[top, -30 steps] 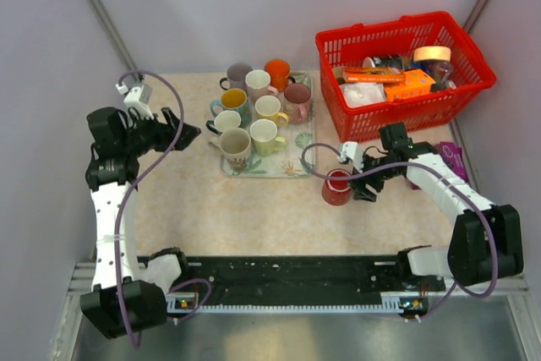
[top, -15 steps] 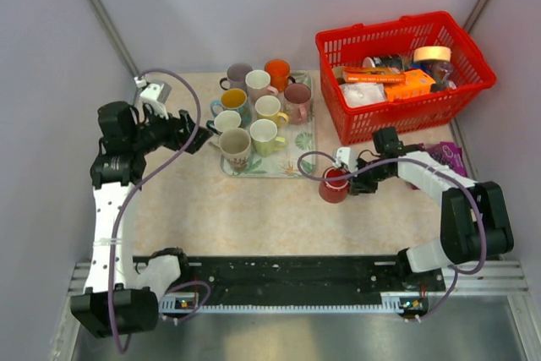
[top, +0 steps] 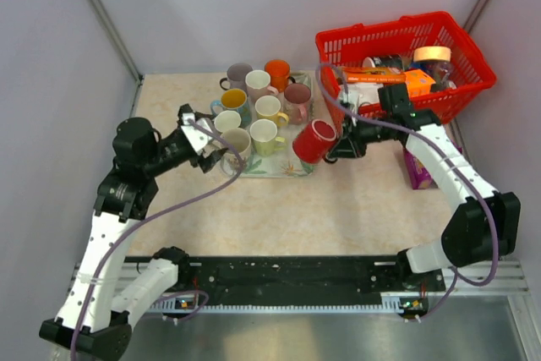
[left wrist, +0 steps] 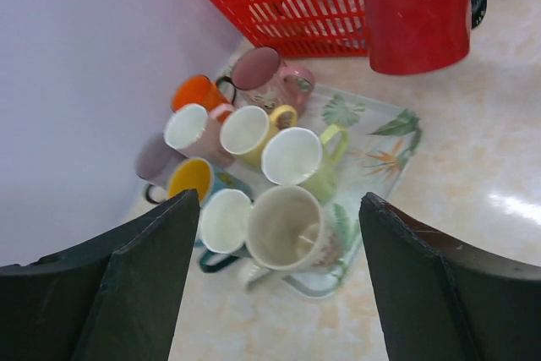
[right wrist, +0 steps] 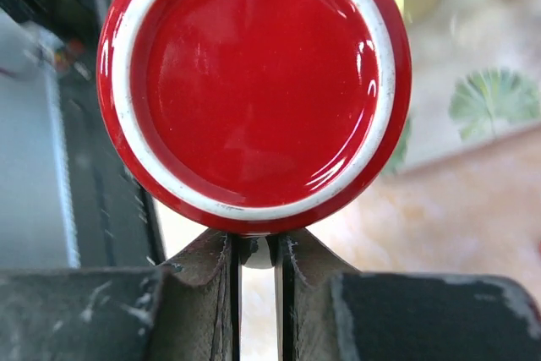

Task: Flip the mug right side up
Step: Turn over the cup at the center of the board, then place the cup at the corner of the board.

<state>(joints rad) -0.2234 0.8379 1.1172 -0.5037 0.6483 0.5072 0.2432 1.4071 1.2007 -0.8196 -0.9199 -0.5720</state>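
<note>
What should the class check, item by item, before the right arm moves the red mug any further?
1. Grip: the right gripper is clamped on the red mug by its handle. Ok.
2. Orientation: the mug's base faces the right wrist camera, so it is not right side up. Not ok.
3. Landing spot: bare table lies in front of the tray. Ok.
4. Left gripper: open and apart from the red mug. Ok.
5. Gap between the mug and the tray's right edge: cannot tell.
</note>
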